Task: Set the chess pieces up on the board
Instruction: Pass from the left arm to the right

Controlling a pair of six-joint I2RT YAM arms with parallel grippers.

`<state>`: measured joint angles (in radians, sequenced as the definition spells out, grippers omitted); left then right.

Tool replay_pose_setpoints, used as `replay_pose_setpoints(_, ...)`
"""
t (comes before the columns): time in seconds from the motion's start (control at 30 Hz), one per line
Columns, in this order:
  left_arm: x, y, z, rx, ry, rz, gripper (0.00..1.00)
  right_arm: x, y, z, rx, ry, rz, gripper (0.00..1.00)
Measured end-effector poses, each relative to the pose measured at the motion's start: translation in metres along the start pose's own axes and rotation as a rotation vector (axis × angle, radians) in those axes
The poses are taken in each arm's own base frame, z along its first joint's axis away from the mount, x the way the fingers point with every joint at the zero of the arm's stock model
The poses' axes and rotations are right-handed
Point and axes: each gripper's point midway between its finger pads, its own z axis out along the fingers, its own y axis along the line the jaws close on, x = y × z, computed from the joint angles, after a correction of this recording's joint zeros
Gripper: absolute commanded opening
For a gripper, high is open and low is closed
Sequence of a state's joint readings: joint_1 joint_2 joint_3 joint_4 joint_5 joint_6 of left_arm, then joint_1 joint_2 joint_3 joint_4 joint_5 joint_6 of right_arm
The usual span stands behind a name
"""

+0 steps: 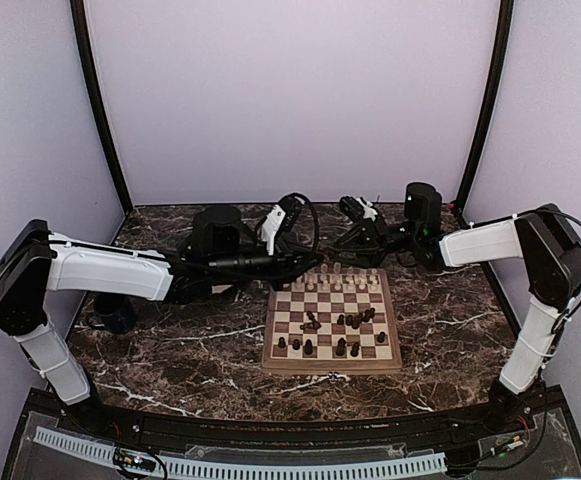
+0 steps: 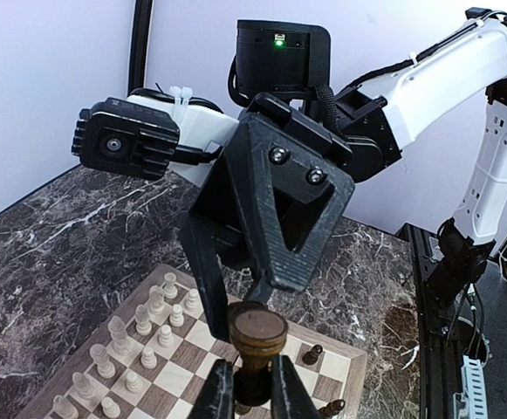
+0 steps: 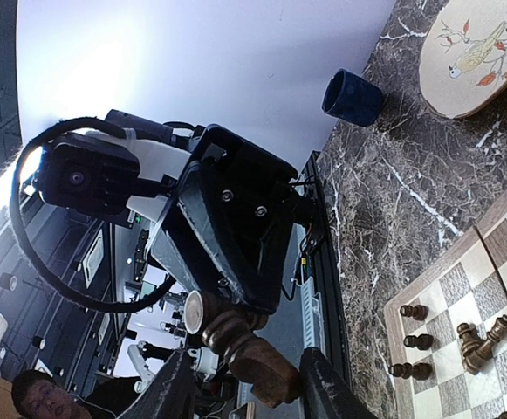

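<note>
Above the far side of the square checkered wooden board (image 1: 330, 364), in mid-air between the two arms, a dark brown turned wooden chess piece (image 2: 257, 332) is pinched narrow in the left tool (image 2: 251, 391). The grip is on its stem, just under a flat round end. The right tool (image 3: 246, 386) stands wide around the same piece, one finger on each side with a gap showing, so it holds nothing yet.

The piece's long axis runs close to vertical, slightly tilted, with the flat round disc uppermost. I judge that disc to be the base, which would leave the head pointing down toward the board.

This looks like a hand-over. To do it well, the right tool should close on the body clear of the left fingers and square across the long axis, so the round wood cannot roll out. The left tool should let go only once that pinch is firm. Whichever tool sets the piece down should first turn the base downward. It should then lower it straight onto a free square, well away from the tumbled dark pieces (image 1: 355, 320) mid-board.
</note>
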<state>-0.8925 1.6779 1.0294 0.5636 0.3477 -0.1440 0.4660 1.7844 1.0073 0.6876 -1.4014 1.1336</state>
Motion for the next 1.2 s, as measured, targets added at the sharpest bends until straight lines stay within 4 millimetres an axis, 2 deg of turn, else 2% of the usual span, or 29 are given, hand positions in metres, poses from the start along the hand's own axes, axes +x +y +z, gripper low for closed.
replay_pose_setpoints(0.27, -0.003, 0.000, 0.001, 0.004, -0.020, 0.008, 0.00, 0.001, -0.001, 0.000, 0.000, -0.006, 0.019, 0.23)
replay_pose_setpoints(0.67, 0.004, 0.010, 0.002, -0.022, 0.000, -0.003, 0.00, 0.000, 0.000, -0.004, -0.001, -0.012, 0.003, 0.08)
replay_pose_setpoints(0.93, 0.010, 0.011, 0.002, -0.025, 0.020, -0.009, 0.01, 0.000, -0.016, -0.008, 0.040, -0.020, 0.019, 0.05)
replay_pose_setpoints(1.0, 0.013, 0.011, 0.002, -0.026, 0.032, -0.010, 0.01, -0.002, -0.019, -0.009, 0.054, -0.021, 0.042, 0.05)
replay_pose_setpoints(1.1, 0.021, 0.012, 0.001, -0.034, 0.060, -0.015, 0.01, -0.009, -0.018, -0.015, 0.088, -0.026, 0.180, 0.05)
replay_pose_setpoints(1.2, 0.031, 0.016, -0.002, -0.054, 0.104, -0.023, 0.01, -0.017, -0.005, -0.020, 0.116, -0.025, 0.335, 0.05)
